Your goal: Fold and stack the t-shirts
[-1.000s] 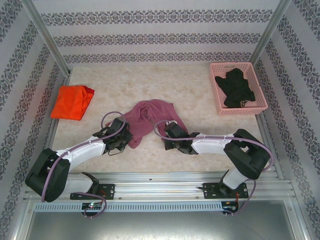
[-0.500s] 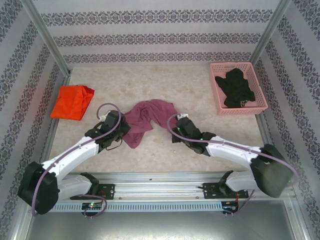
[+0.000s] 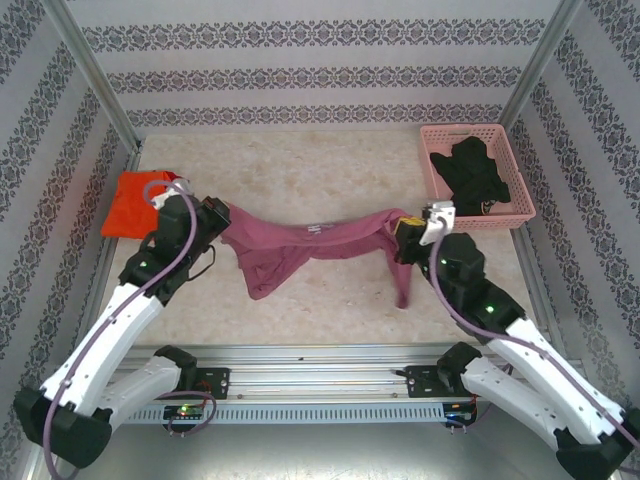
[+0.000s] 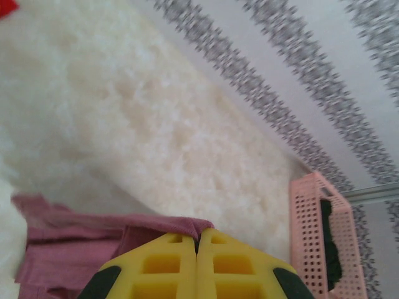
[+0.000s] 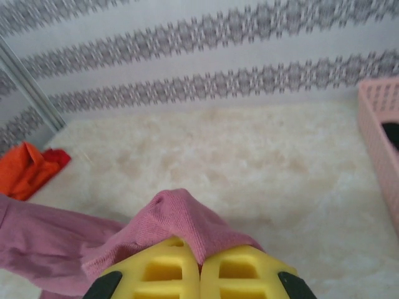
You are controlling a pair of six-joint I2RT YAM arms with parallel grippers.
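Your left arm (image 3: 118, 322) stretches long from its base up the left side, with the left gripper (image 3: 219, 220) raised and its yellow fingers (image 4: 168, 261) pressed together on one end of the maroon t-shirt (image 3: 310, 243). Your right arm (image 3: 505, 325) mirrors it on the right, and the right gripper (image 3: 402, 230) pinches the other end, jaws closed.

The maroon t-shirt (image 3: 300, 245) hangs stretched in a sagging band between the left hand (image 3: 218, 216) and the right hand (image 3: 402, 232). Each hand pinches one end, and loose folds droop below both ends toward the bench (image 3: 330, 170). The orange t-shirt (image 3: 122, 208) lies folded at the bench's far left edge, apart from it
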